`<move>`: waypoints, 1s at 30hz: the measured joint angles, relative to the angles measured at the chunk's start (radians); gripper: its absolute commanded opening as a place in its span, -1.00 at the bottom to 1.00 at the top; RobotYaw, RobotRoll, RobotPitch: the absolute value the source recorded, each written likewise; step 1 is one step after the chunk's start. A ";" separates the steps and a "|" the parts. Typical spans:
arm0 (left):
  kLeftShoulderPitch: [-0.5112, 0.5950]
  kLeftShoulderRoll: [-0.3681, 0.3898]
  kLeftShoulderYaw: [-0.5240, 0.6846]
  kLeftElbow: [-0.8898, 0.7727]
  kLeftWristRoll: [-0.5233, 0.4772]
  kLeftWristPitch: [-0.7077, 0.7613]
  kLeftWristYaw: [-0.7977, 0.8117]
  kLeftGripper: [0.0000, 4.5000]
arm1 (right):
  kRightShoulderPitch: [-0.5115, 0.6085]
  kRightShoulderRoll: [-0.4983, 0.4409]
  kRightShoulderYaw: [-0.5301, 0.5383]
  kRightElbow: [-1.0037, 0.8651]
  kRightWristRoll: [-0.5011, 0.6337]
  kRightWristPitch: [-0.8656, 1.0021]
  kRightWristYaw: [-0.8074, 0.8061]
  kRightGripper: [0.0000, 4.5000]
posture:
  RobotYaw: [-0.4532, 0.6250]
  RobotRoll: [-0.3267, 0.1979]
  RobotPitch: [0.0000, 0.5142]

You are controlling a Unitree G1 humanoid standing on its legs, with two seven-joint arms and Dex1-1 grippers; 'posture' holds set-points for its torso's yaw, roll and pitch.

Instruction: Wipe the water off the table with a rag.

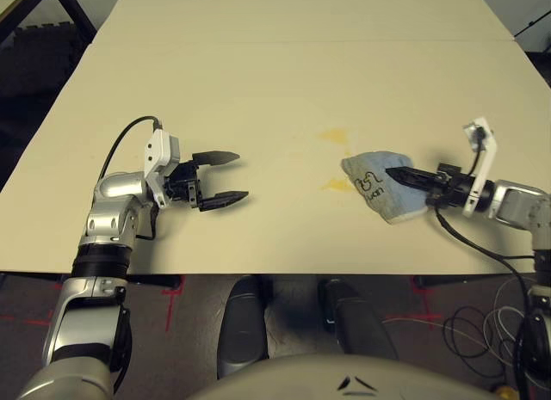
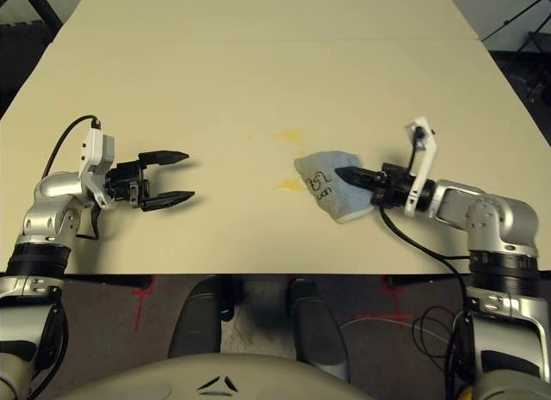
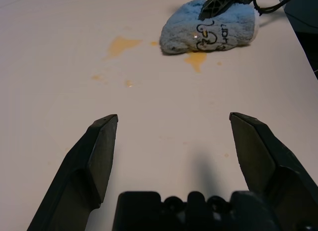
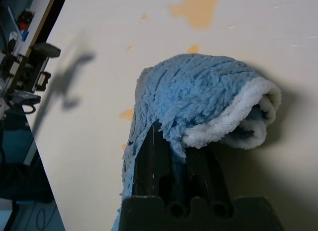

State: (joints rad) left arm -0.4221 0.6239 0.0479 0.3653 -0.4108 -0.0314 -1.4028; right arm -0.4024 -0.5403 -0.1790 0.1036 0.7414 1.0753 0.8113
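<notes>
The light blue rag (image 1: pixel 376 184) with black lettering lies bunched on the cream table (image 1: pixel 275 82), right of centre. My right gripper (image 1: pixel 399 175) is shut on the rag (image 4: pixel 198 99), its fingers pinching a fold of the cloth. Two amber water smears show: one (image 1: pixel 335 136) just beyond the rag, another (image 1: pixel 338 185) touching the rag's left edge. My left gripper (image 1: pixel 228 176) is open and holds nothing, hovering low over the table's left part, well apart from the rag (image 3: pixel 211 27) and the smears (image 3: pixel 120 43).
A thin seam (image 1: pixel 301 41) crosses the table's far part. The table's near edge (image 1: pixel 258 272) runs just below both grippers. Black cables (image 1: pixel 482 323) hang beneath the right arm.
</notes>
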 measured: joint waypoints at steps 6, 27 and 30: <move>0.005 0.003 0.000 -0.005 0.000 0.000 0.002 1.00 | -0.074 0.131 0.088 -0.001 -0.049 -0.005 -0.041 -1.00 | 0.09 0.25 -0.16; -0.003 0.007 -0.011 0.007 0.006 -0.013 0.010 1.00 | -0.050 0.056 0.182 -0.076 -0.068 0.011 0.031 -1.00 | 0.07 0.25 -0.15; -0.005 0.007 -0.011 0.009 0.007 -0.019 0.010 1.00 | -0.025 -0.020 0.161 -0.075 -0.055 0.022 0.051 -1.00 | 0.05 0.25 -0.16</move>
State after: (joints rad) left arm -0.4276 0.6306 0.0371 0.3742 -0.4037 -0.0504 -1.3924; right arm -0.4275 -0.5599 -0.0180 0.0283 0.6864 1.0969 0.8619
